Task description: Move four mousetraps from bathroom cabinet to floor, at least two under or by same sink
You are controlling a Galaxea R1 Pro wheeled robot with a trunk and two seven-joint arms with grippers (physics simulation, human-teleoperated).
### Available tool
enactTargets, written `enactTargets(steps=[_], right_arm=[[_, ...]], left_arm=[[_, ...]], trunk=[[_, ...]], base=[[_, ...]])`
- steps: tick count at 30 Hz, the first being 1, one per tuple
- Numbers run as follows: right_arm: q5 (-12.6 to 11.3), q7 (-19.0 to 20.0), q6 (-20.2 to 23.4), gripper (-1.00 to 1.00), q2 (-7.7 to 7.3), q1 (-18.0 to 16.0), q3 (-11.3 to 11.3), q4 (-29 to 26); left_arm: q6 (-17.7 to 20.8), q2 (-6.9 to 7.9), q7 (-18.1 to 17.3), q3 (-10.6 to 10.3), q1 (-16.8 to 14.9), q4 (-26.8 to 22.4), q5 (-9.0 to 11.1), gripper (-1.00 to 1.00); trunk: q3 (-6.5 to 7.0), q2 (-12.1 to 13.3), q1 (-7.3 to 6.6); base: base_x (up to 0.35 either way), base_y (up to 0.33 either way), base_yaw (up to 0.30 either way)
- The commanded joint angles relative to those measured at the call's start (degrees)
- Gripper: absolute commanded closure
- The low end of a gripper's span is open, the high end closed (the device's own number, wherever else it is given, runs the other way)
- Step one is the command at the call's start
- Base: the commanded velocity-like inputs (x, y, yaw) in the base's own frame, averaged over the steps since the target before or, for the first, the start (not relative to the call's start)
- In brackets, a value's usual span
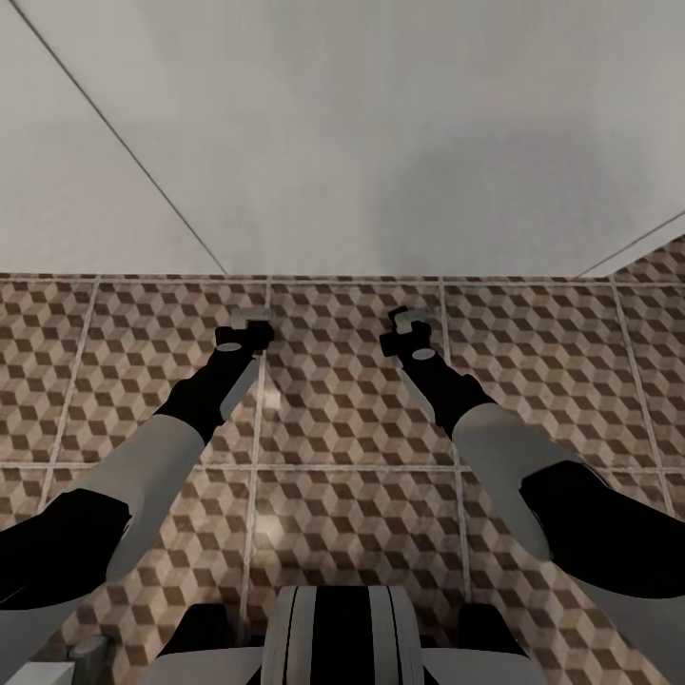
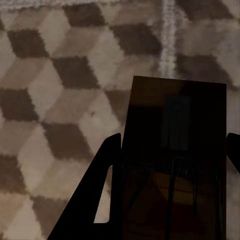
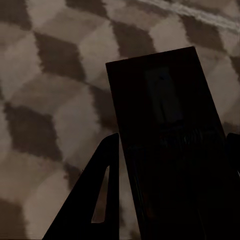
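Note:
Both my arms reach forward over the bathroom floor (image 1: 342,419), tiled in a brown, beige and white cube pattern. A mousetrap (image 2: 175,125) sits between the fingers of my left gripper (image 1: 249,328), shut on it. It looks like a dark flat rectangular board with thin wire parts, held just above the tiles. A second mousetrap (image 3: 165,115), equally dark and flat, is held by my shut right gripper (image 1: 404,333). In the head view each trap appears as a small pale sliver at the gripper tips. The cabinet and the sink are out of view.
A plain white wall (image 1: 381,143) rises straight ahead where the tiles end, with a corner line at its left and another at the far right. My trunk and base (image 1: 333,637) fill the bottom edge. A white object's corner (image 1: 33,674) pokes in at bottom left.

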Motion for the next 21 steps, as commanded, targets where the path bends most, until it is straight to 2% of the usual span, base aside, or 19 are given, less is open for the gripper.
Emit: enactTargets(steps=[1,12,21], right_arm=[[-0.26,-0.30,0.19,1.00,-0.04,-0.02,0.46,0.14],[-0.26,-0.36,-2.13,1.00,-0.05,-0.02,0.39,1.50],[-0.23,-0.31,-2.20,1.00,-0.06,-0.02,0.46,1.62]], left_arm=[[0.26,0.02,0.62,-0.38,-0.03,-0.08,0.43,1.00],[0.20,-0.12,0.62,-0.41,0.21,-0.14,0.39,1.00],[0.12,-0.12,0.62,-0.41,1.16,-0.30,0.36,1.00]], trunk=[[-0.03,-0.01,0.00],[-0.03,-0.01,0.00],[-0.03,-0.01,0.00]], base=[[0.077,0.002,0.000],[0.178,-0.040,0.000],[0.023,-0.013,0.000]])
